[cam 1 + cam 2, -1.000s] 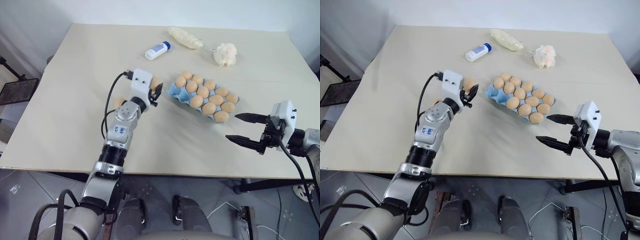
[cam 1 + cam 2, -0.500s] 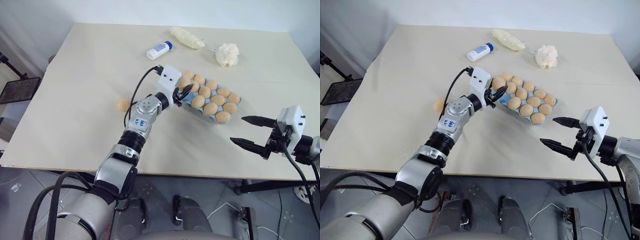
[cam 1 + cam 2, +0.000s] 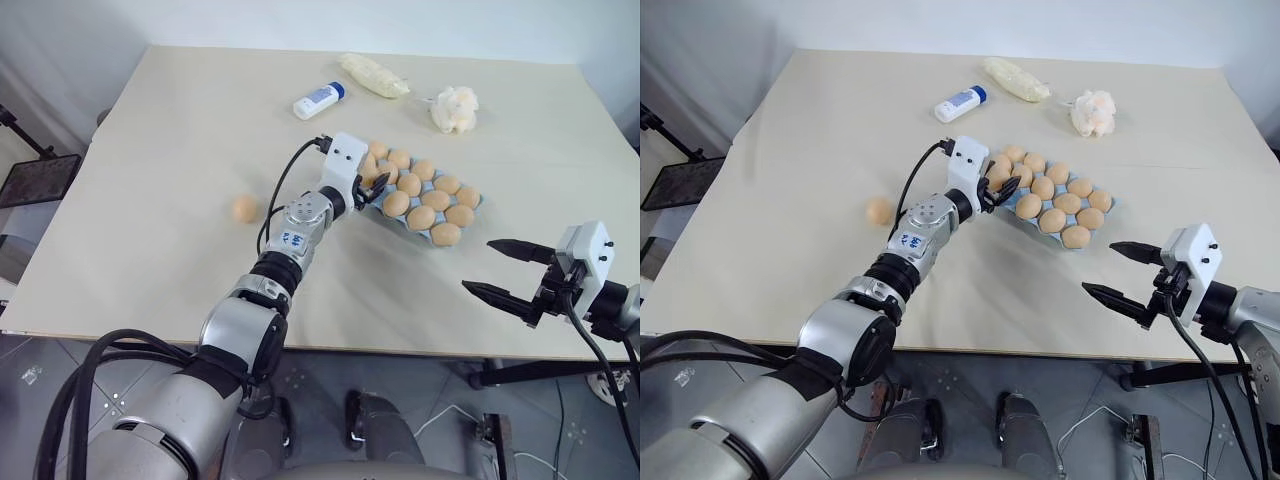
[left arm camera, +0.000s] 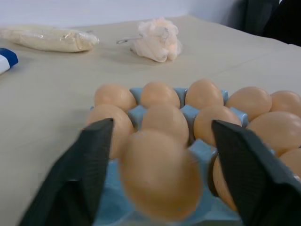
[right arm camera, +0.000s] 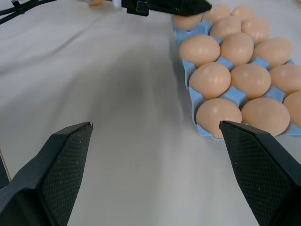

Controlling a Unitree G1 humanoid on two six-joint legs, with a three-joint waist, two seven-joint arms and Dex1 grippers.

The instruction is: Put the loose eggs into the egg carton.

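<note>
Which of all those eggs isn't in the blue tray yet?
The lone egg lying on the bare table, off to the left of the egg carton. All the other eggs are at the carton, and this one sits apart from it.

Smooth matt-shelled eggs (image 4: 160, 176) in a rough blue pulp carton (image 5: 205, 128); textured black fingers (image 5: 68, 157).
</note>
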